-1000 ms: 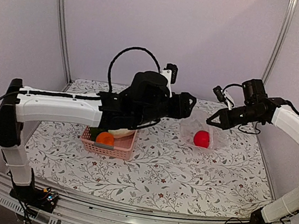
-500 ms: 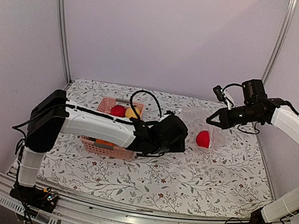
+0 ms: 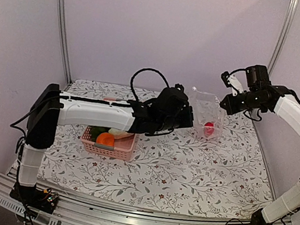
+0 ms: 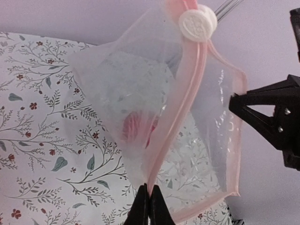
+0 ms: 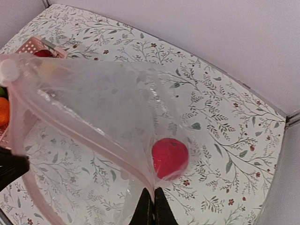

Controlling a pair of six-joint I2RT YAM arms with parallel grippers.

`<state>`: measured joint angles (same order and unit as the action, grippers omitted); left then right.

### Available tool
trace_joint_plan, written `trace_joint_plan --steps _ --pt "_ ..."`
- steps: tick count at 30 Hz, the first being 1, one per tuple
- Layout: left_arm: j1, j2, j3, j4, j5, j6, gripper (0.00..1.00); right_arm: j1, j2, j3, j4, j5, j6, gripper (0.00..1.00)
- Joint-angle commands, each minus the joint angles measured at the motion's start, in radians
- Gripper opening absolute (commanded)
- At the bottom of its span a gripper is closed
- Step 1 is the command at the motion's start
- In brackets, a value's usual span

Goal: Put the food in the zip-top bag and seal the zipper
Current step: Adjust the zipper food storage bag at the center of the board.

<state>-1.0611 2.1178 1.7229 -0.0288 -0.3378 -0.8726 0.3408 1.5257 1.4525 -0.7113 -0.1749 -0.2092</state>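
The clear zip-top bag (image 3: 204, 111) hangs lifted above the table between both arms. Its zipper (image 4: 180, 103) is a pink strip with a white slider (image 4: 199, 22) at the far end. My left gripper (image 4: 149, 206) is shut on the zipper edge at the near corner of the mouth. Shut as well, my right gripper (image 5: 153, 209) pinches the opposite edge of the bag (image 5: 93, 108). One red round food (image 5: 169, 157) lies in the bottom of the bag. More food sits in the pink basket (image 3: 111, 150): an orange piece (image 3: 105, 138), a green one (image 3: 95, 132) and a white radish (image 3: 121, 133).
The floral table cloth (image 3: 185, 175) covers the whole work surface. White walls and metal posts (image 3: 61, 24) close in the back and sides. The left arm (image 3: 92, 114) stretches across above the basket.
The left gripper has moved down to the bag's mouth and closed on the zipper edge. The right gripper has raised the bag, so the red food now hangs in it.
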Motion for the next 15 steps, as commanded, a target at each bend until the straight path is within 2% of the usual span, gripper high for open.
trace_joint_plan --steps 1,7,11,15 --pt "-0.063 -0.091 0.006 0.061 -0.049 0.095 0.00 -0.006 -0.016 0.078 -0.005 0.310 -0.060 0.00" --pt "-0.012 -0.018 0.024 0.032 0.025 -0.008 0.00 -0.006 -0.034 0.069 0.002 0.280 -0.023 0.00" --pt "-0.009 0.022 0.096 0.032 0.002 0.031 0.00 -0.010 -0.046 0.101 0.046 0.361 -0.022 0.00" --pt "0.002 0.081 0.260 0.032 0.037 0.109 0.00 -0.011 -0.047 0.158 0.055 0.390 -0.036 0.00"
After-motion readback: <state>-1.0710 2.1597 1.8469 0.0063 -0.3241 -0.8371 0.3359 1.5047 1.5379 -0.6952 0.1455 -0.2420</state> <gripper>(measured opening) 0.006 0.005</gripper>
